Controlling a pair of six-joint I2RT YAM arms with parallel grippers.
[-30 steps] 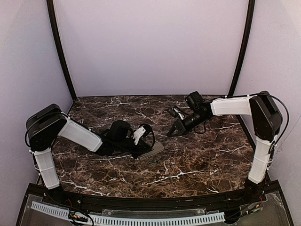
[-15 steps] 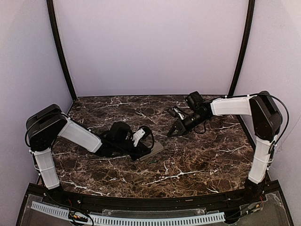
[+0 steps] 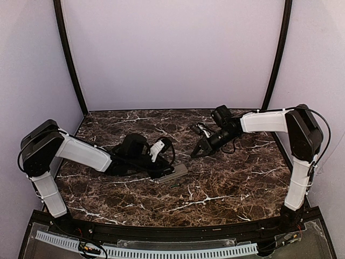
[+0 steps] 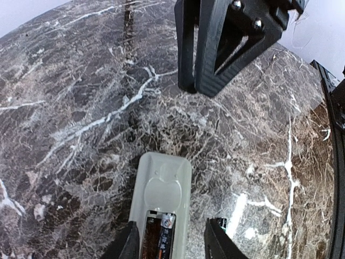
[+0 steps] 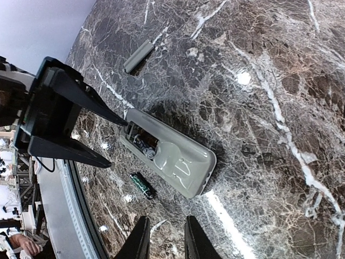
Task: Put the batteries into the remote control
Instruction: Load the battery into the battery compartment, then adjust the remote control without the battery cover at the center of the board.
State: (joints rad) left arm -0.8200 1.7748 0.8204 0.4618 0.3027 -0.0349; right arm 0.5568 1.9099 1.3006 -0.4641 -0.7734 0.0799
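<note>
first battery (image 4: pixel 166 231) sits in the remote control (image 4: pixel 161 189); my left hand (image 4: pixel 173 236) is released, right hand (image 5: pixel 164 237) parted, empty; next i should grasp the loose battery (image 5: pixel 142 185).

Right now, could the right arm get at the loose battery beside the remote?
Probably yes: the battery lies bare on the table beside the remote, nothing between it and the right arm's jaws, though the left jaws sit close.

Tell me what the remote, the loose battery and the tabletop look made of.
Flat grey-white remote control: moulded plastic, matte to satin, with soft highlights and embossed ridges on its back.
Small dark green-tinted cylindrical battery beside it: likely metal under a shiny wrap, judging by its glint; not certain.
Dark brown white-veined tabletop: polished marble or a marble-look laminate. It shows sharp light reflections, but I cannot tell which.
</note>
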